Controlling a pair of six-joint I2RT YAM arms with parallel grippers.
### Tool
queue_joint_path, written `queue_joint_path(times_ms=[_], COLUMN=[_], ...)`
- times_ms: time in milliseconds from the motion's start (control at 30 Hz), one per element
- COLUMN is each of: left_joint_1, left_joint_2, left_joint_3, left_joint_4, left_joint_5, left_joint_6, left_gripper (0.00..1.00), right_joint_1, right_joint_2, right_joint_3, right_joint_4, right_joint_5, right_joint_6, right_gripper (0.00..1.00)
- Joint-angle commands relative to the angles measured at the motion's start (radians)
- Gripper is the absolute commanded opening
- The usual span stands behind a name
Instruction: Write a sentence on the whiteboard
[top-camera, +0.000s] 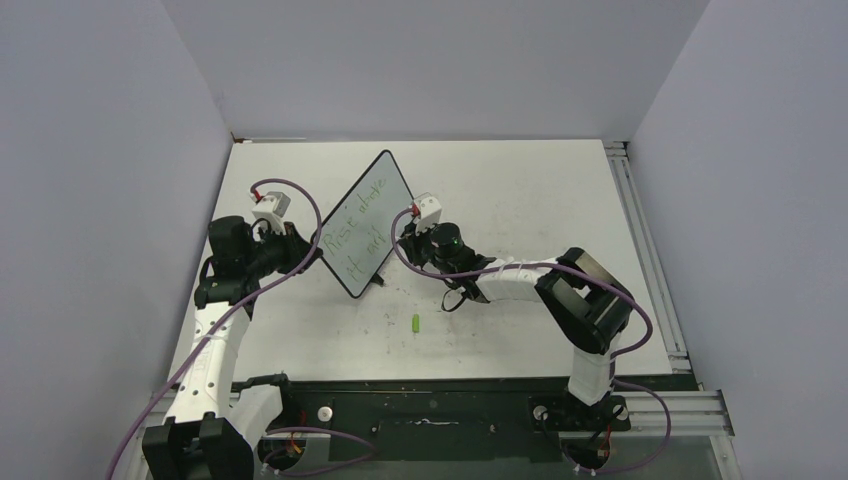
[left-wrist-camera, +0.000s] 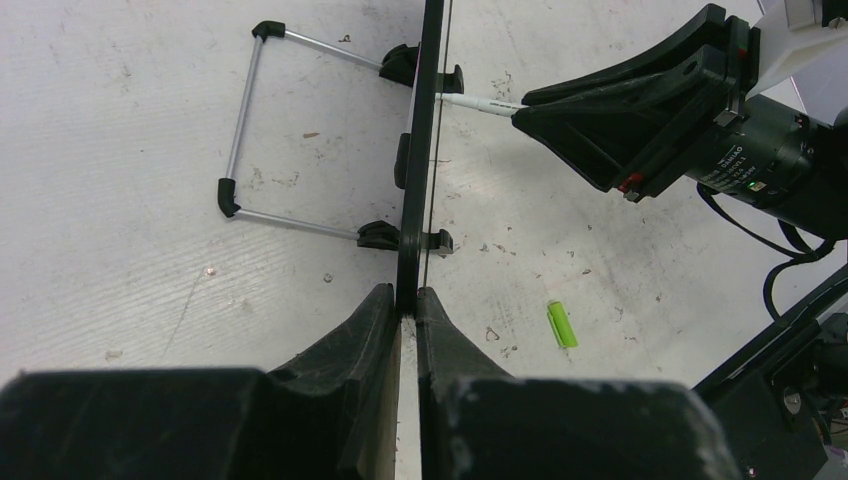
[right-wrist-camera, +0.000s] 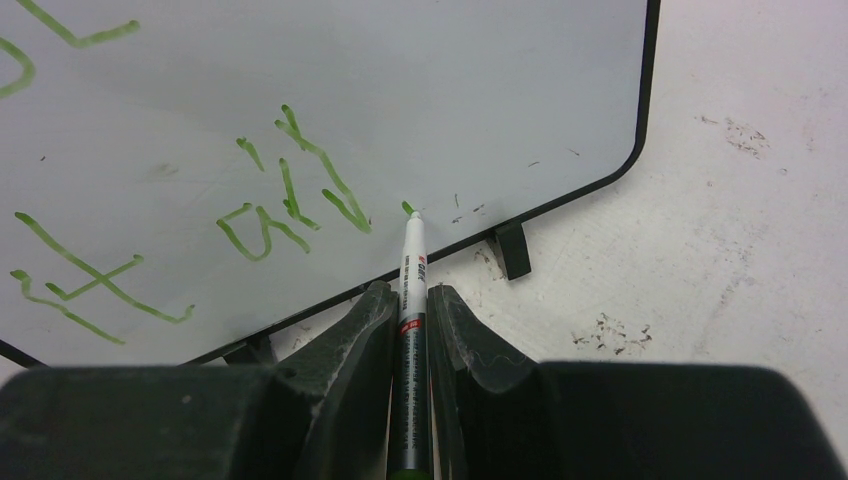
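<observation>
Your left hand (left-wrist-camera: 408, 302) was clenched on the near edge of the whiteboard (top-camera: 366, 222), apparently to steady it on its feet against the push of writing. The sentence (top-camera: 356, 238) ran in green across the board's face. Right of the board, your right hand (right-wrist-camera: 411, 300) gripped the marker (right-wrist-camera: 412, 262). Its tip touched the board just past the last letters. The green cap (top-camera: 415, 322) lay on the desk (top-camera: 520, 190) near the board's lower corner.
</observation>
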Motion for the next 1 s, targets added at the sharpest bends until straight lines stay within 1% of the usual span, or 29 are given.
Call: queue_joint_path(times_ms=[0, 133, 300, 433, 467, 533, 667, 767, 833, 900, 967], left_joint_1=[-0.004, -0.004, -0.003, -0.004, -0.003, -0.004, -0.003, -0.003, -0.004, -0.004, -0.003], left_joint_2=[-0.005, -0.007, -0.010, -0.012, -0.013, -0.015, -0.029, -0.042, -0.050, -0.062, -0.090], left_joint_3=[0.040, 0.041, 0.041, 0.044, 0.043, 0.043, 0.038, 0.034, 0.033, 0.035, 0.036], left_joint_4=[0.027, 0.026, 0.022, 0.011, 0.010, 0.006, 0.002, 0.002, 0.002, -0.005, -0.013], left_joint_5=[0.027, 0.025, 0.018, 0.008, 0.007, 0.003, -0.007, -0.010, -0.016, -0.038, -0.094], left_joint_6=[-0.008, -0.008, -0.015, -0.020, -0.022, -0.024, -0.028, -0.028, -0.028, -0.028, -0.028], left_gripper=[0.00, 0.00, 0.00, 0.07, 0.10, 0.22, 0.36, 0.43, 0.51, 0.58, 0.65], right_joint_1=[0.005, 0.005, 0.006, 0.009, 0.008, 0.009, 0.015, 0.018, 0.019, 0.020, 0.021], right_joint_2=[0.001, -0.025, -0.113, -0.198, -0.216, -0.249, -0.297, -0.320, -0.331, -0.343, -0.357], right_joint_3=[0.037, 0.019, -0.033, -0.084, -0.091, -0.110, -0.126, -0.133, -0.134, -0.136, -0.140], right_joint_4=[0.073, 0.072, 0.048, 0.029, 0.025, 0.018, 0.000, -0.007, -0.018, -0.023, -0.035], right_joint_5=[-0.015, 0.004, 0.115, 0.149, 0.153, 0.161, 0.167, 0.170, 0.173, 0.173, 0.173], right_joint_6=[0.013, 0.011, 0.003, -0.004, -0.005, -0.006, -0.006, -0.008, -0.012, -0.012, -0.009], right_gripper=[0.05, 0.05, 0.05, 0.05, 0.05, 0.05, 0.05, 0.05, 0.05, 0.05, 0.05])
